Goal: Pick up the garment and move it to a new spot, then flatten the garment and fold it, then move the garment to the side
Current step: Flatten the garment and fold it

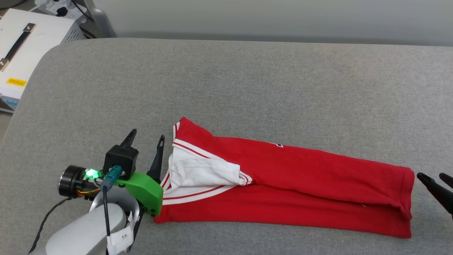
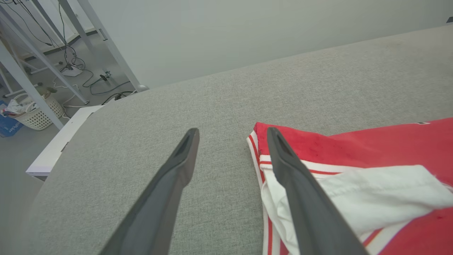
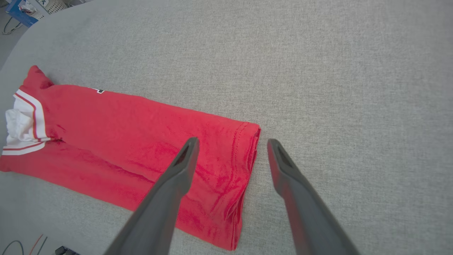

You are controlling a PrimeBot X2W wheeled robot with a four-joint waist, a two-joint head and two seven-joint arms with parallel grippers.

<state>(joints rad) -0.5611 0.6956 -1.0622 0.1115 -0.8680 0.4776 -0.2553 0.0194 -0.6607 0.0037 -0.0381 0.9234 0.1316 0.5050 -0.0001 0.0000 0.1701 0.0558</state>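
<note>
The garment (image 1: 300,184) lies on the grey surface as a long red band, folded lengthwise, with a white sleeve and striped trim at its left end (image 2: 354,191) and the hem at its right end (image 3: 244,170). My left gripper (image 1: 147,137) stands open just beside the sleeve end, one finger over the trim edge, holding nothing. At the hem end my right gripper (image 1: 433,177) is open too, its fingers (image 3: 184,159) straddling the hem edge from above, nothing between them.
The grey padded table (image 1: 247,78) stretches wide behind and to the right of the garment. A white equipment box (image 1: 28,46) sits off its far left corner. Table legs, cables and a laundry basket (image 2: 35,113) stand on the floor beyond.
</note>
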